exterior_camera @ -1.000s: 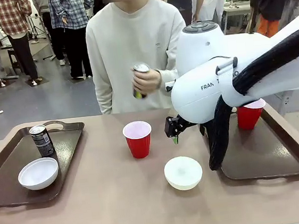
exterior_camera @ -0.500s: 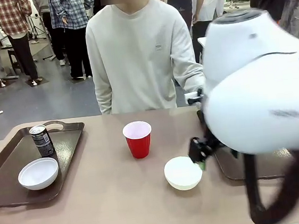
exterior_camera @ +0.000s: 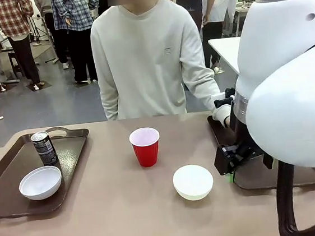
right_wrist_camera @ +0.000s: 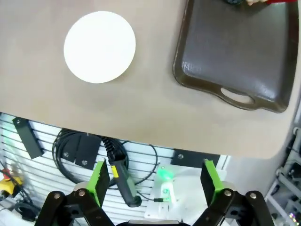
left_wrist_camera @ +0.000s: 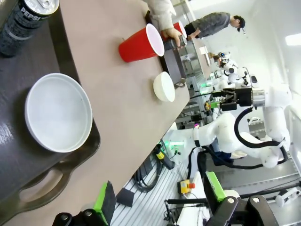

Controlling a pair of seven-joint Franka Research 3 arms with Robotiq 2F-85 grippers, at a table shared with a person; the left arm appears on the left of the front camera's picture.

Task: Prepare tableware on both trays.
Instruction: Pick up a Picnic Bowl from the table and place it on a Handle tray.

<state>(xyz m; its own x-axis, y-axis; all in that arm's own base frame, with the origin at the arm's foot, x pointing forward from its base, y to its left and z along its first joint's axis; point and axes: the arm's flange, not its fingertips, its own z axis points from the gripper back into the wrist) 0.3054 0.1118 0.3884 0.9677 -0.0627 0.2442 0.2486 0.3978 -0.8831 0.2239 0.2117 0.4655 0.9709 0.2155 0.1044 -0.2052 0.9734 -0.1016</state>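
R arm is the nearer one. The right gripper (exterior_camera: pixel 230 165) hangs w/ jaws spread and nothing in it, above the table (exterior_camera: pixel 117 218) by the left rim of the right tray (exterior_camera: pixel 253 180). The loose white bowl (exterior_camera: pixel 193 181) lies just to its left, near that tray's near-left corner. It's round, so no long axis; any rim approach works. The red cup (exterior_camera: pixel 145 146) stands nearer the table's middle, apart from the bowl, so there's room all round. Tray's near half is bare. Its far edge is cut off in the wrist view, prob. w/ the person's hand (exterior_camera: pixel 221 114) there. The left gripper (left_wrist_camera: pixel 160 197) is also released and empty, by the near edge of the left tray (left_wrist_camera: pixel 28 155), well apart.
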